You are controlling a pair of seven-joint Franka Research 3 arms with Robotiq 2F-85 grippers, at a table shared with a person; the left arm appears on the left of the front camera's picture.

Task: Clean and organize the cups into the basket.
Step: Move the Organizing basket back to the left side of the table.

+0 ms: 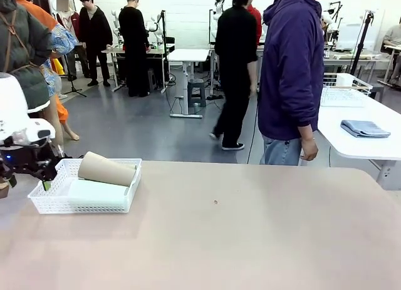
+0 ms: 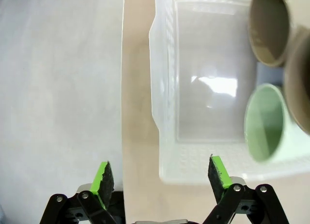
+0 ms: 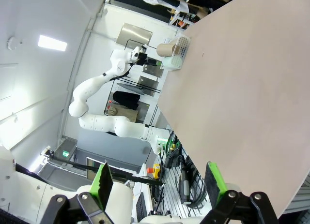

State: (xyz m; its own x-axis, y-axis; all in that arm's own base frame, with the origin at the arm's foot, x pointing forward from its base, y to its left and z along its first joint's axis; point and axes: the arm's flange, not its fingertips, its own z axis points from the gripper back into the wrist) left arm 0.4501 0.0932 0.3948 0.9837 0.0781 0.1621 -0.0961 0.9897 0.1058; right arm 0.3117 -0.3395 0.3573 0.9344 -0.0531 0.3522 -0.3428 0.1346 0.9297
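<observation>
Cups lying side by side in white basket (image 1: 56,205) at table's left edge: two tan cups (image 1: 106,170), mint cup (image 2: 271,125). Likely light, rigid, smooth, prone to rolling; pinching rim wall looking safest. Left tool (image 2: 162,178) hanging apart, empty, over basket's end; right tool (image 3: 160,185) apart, empty.

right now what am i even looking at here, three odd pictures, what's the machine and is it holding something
This is a two-armed robot at a table. The front view looks across the table from between the arms; a person in a purple hoodie stands at the far side. The other two pictures come from cameras on each wrist, looking along the green-padded fingers. The left gripper is open and empty, beside the white basket. Lying in the basket are two tan cups and a mint green cup. The right gripper is also open, holding nothing, off past the table's edge.
</observation>
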